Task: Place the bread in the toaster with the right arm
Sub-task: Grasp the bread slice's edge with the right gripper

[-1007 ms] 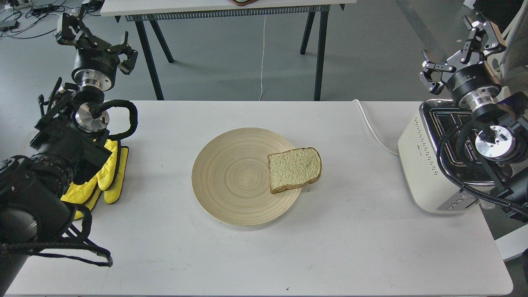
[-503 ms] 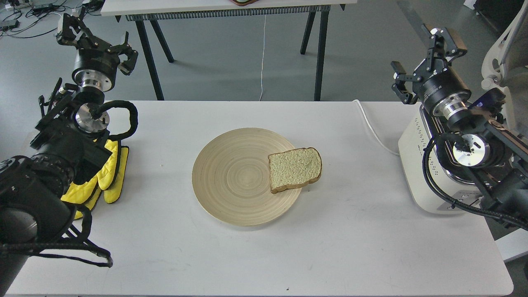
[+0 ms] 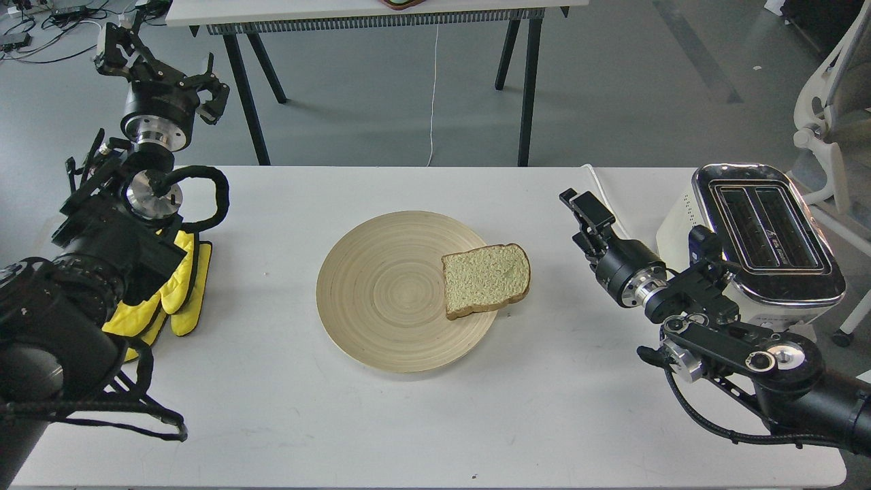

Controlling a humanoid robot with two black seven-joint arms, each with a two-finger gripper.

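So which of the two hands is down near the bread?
The right hand, low over the table between the bread and the toaster. The left hand is raised beyond the table's far-left corner.

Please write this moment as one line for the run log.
phase: approach | right tool: empty, right of bread | bread: on wooden plate rim | toaster: slots empty | left tool: raised, idle

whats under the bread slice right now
The bread lies on the right rim of the wooden plate, its right edge overhanging the white table. The plate surface beneath the slice is covered.
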